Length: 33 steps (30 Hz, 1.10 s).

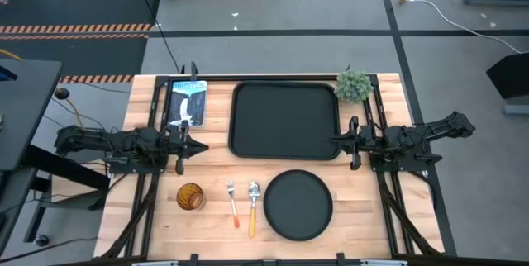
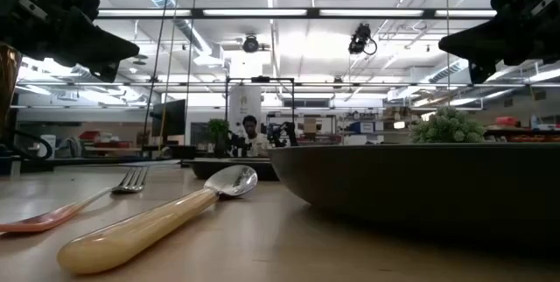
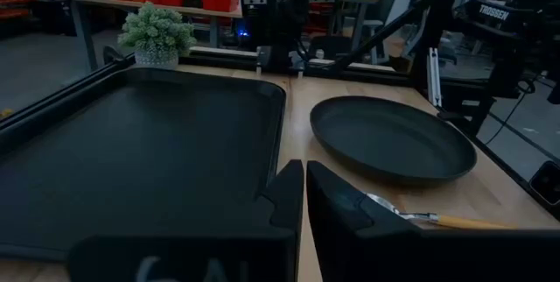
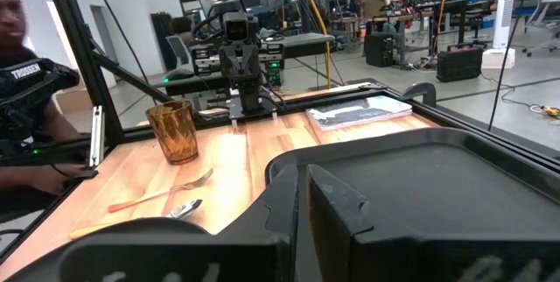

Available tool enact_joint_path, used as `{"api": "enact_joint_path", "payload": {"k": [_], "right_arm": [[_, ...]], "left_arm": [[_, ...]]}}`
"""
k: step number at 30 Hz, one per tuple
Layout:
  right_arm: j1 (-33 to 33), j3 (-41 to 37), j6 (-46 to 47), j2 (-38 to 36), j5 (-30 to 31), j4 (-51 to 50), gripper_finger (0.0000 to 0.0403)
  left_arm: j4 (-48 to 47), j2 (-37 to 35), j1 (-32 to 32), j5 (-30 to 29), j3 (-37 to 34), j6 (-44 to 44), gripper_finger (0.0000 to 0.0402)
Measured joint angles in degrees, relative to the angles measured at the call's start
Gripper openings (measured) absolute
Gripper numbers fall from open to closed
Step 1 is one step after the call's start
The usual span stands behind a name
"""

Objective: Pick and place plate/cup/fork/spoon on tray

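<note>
From above, the tray (image 1: 285,121) lies empty at the table's (image 1: 215,175) far middle. The left gripper (image 1: 181,145) hovers just beside its left edge, the right gripper (image 1: 354,143) at its right edge, both with fingers pressed together and holding nothing. Along the near edge, left to right, sit the cup (image 1: 190,196), fork (image 1: 233,202), spoon (image 1: 252,206) and plate (image 1: 297,205), each apart from the next. A plant (image 1: 354,85) stands at the tray's far right corner; a booklet (image 1: 187,102) lies left of the tray.

At table height, the spoon (image 2: 149,225) lies nearest, the fork (image 2: 79,205) behind it, and the plate's (image 2: 420,186) rim fills the right. The plant (image 2: 449,126) shows over it.

The left wrist view shows the closed fingers (image 3: 289,196) over the tray (image 3: 140,151), with the plate (image 3: 392,137) and the spoon (image 3: 411,216) beyond.

The right wrist view shows its closed fingers (image 4: 337,199) at the tray's (image 4: 429,164) edge, with the cup (image 4: 173,130) upright, the fork (image 4: 162,193) and spoon (image 4: 179,209) beside it, and a person's sleeve (image 4: 31,133) off the table.
</note>
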Motion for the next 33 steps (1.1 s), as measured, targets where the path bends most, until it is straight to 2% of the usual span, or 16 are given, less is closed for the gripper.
{"api": "enact_joint_path", "payload": {"k": [31,33], "right_arm": [[0.0,0.0,0.0,0.0,0.0,0.0,0.0034],[0.0,0.0,0.0,0.0,0.0,0.0,0.0034]], "left_arm": [[0.0,0.0,0.0,0.0,0.0,0.0,0.0025],[0.0,0.0,0.0,0.1,0.0,-2.6,0.0025]]}}
